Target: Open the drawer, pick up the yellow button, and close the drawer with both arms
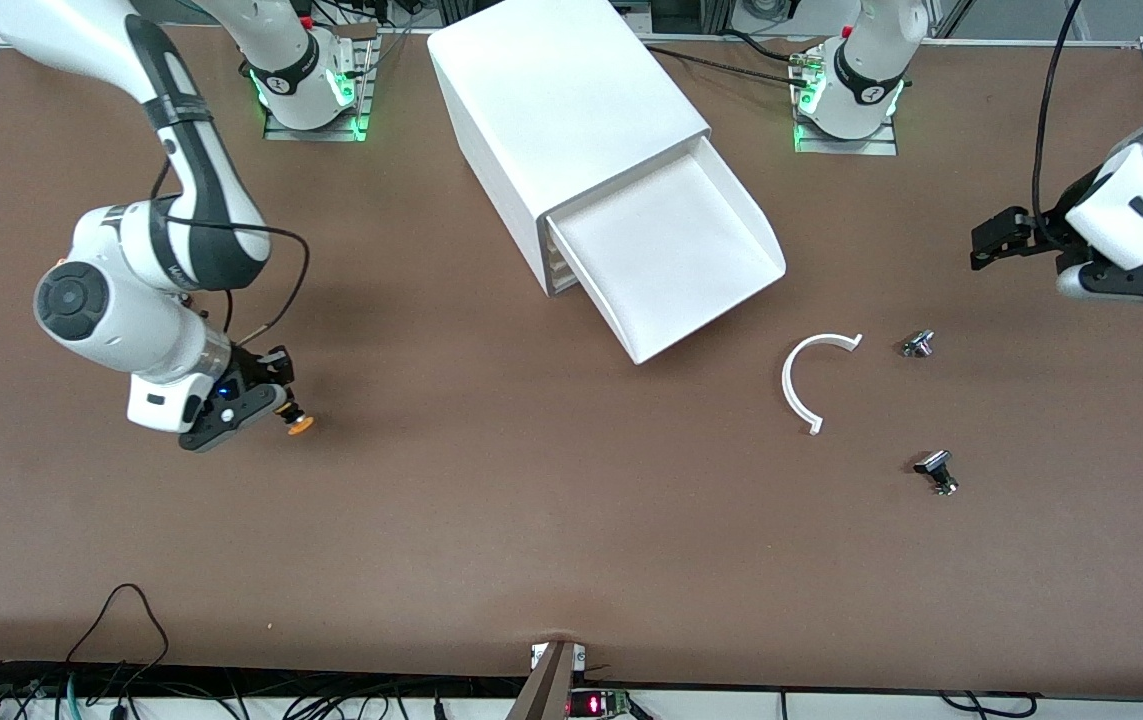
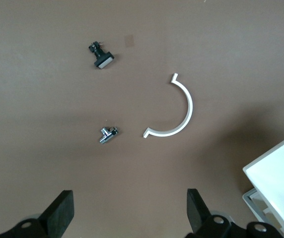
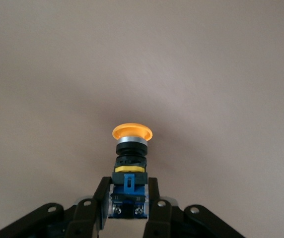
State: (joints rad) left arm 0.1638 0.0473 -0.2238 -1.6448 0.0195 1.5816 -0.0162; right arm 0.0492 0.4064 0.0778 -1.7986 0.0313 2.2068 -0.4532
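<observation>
The drawer (image 1: 676,255), the top one of the white cabinet (image 1: 571,110), stands pulled out and its tray looks bare. My right gripper (image 1: 276,408) is well above the table at the right arm's end, shut on the button (image 1: 297,422). In the right wrist view the fingers (image 3: 101,198) clamp the blue stem of the button (image 3: 131,148), and its orange cap points away from the gripper (image 3: 128,187). My left gripper (image 1: 993,240) hangs open and empty over the left arm's end of the table, fingertips wide apart in the left wrist view (image 2: 129,210).
A white half-ring (image 1: 811,380) lies near the drawer's front, also in the left wrist view (image 2: 174,111). A small silver part (image 1: 918,344) (image 2: 108,134) and a small black part (image 1: 936,470) (image 2: 101,54) lie beside it. The cabinet's corner (image 2: 276,183) shows in the left wrist view.
</observation>
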